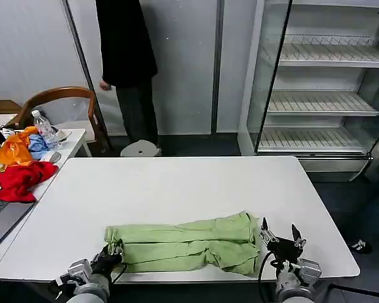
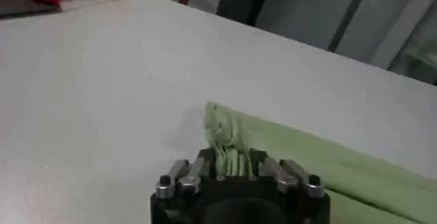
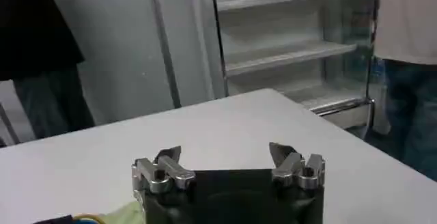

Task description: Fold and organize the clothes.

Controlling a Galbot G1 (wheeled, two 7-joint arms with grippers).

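Note:
The light green T-shirt [image 1: 183, 247] lies folded into a long band near the front edge of the white table [image 1: 177, 183]. My left gripper [image 1: 112, 251] is at the band's left end, shut on a bunched corner of the T-shirt [image 2: 229, 143]. My right gripper [image 1: 280, 233] stands open just off the band's right end, fingertips up and nothing between them. In the right wrist view the right gripper [image 3: 224, 154] is spread wide over bare table, with a bit of green T-shirt [image 3: 123, 213] beside its base.
A pile of red, orange and blue garments [image 1: 22, 164] and a water bottle [image 1: 43, 128] lie on a side table at the far left. A glass-door shelf cabinet [image 1: 322, 82] stands at back right. A person [image 1: 126, 63] stands behind the table.

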